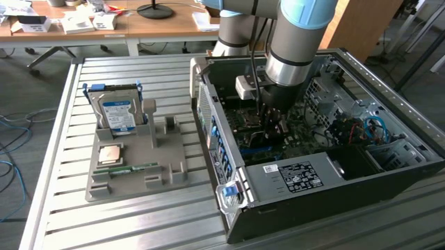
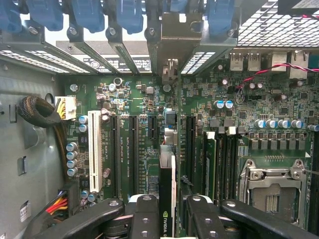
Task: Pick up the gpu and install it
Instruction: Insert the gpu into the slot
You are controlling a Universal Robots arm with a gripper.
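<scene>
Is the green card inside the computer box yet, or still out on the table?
Inside. The pincer holds the gpu on edge over the motherboard, within the open computer case.

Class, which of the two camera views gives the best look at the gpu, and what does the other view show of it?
The wrist view: the gpu stands edge-on between the gripper fingers, over the motherboard slots. In the exterior view the arm reaches into the computer case and hides most of the card.

hard drive (image 1: 118, 113): blue and white label
motherboard (image 2: 199, 124): green
card slot clips (image 2: 89, 12): blue
gripper (image 2: 167, 211): black
fixture (image 1: 149, 161): grey
</scene>
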